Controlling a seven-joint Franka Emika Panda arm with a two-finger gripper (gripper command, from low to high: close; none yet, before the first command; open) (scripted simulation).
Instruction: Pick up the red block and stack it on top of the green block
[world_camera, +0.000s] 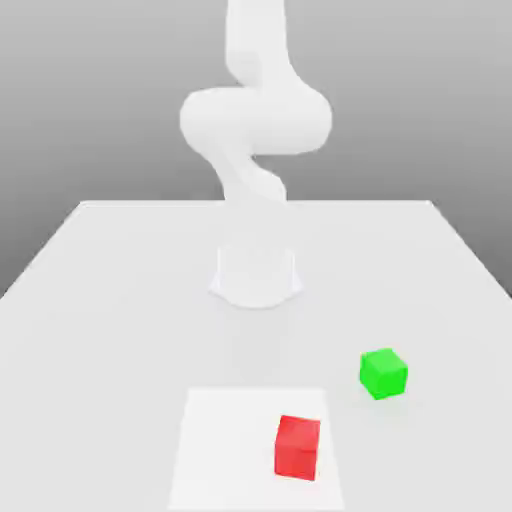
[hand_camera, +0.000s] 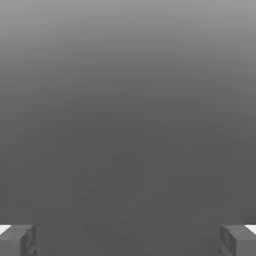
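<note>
The red block (world_camera: 297, 447) sits on a pale square mat (world_camera: 220, 450), near the mat's corner at about 4 o'clock. Nothing is touching it. The green block (world_camera: 384, 373) sits off the mat on the white table (world_camera: 100, 300), up at about 1 o'clock from the red block. The two blocks are near each other but do not touch. The green one looks a bit turned, so its sides do not line up with the red one's sides.

The robot arm (world_camera: 253, 130) stands on its round base (world_camera: 256, 275) at about 12 o'clock from the blocks, well apart from both.

In the hand view, the gripper (hand_camera: 128, 240) has its two fingers (hand_camera: 17, 240) spread wide apart. There is nothing between them, just gray.

I think the job has not begun yet. The arm must go to the red block first.

What could go wrong? The hand could bump the green block on the way and push it away. It could also pinch the red block by its corners, so it slips. And if the red block is set down crooked on the turned green block, it may tip off.
</note>
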